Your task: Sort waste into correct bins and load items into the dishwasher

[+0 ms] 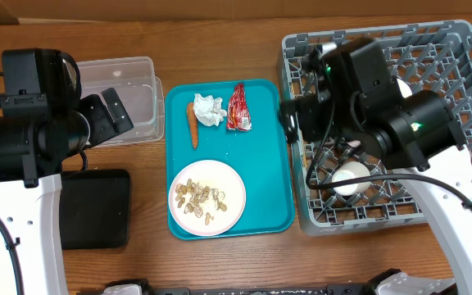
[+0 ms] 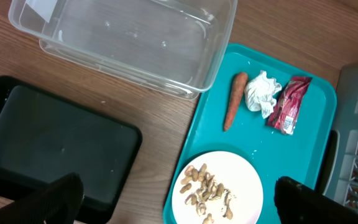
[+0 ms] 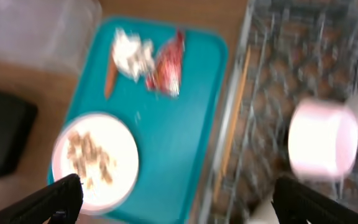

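Observation:
On the teal tray, the orange carrot [image 1: 193, 123], white paper wad [image 1: 209, 110] and red wrapper [image 1: 238, 107] lie at the far end. The white plate [image 1: 220, 215] with beige scraps [image 1: 201, 197] sits at the near end. The clear tub [image 1: 129, 94] and black tray [image 1: 95, 209] are at the left, the grey dish rack [image 1: 433, 49] at the right. The rack holds a pink bowl [image 3: 322, 137], chopsticks [image 3: 235, 118] and a white dish [image 1: 352, 179]. My left gripper [image 2: 182, 205] is open and empty above the clear tub. My right gripper [image 3: 179, 205] is open and empty over the tray's right edge.
The teal tray [image 1: 265, 164] lies between the bins and the rack. The rack's left wall [image 1: 295, 164] stands right against the tray. The right wrist view is motion-blurred. Bare wooden table [image 1: 220, 41] shows behind the tray.

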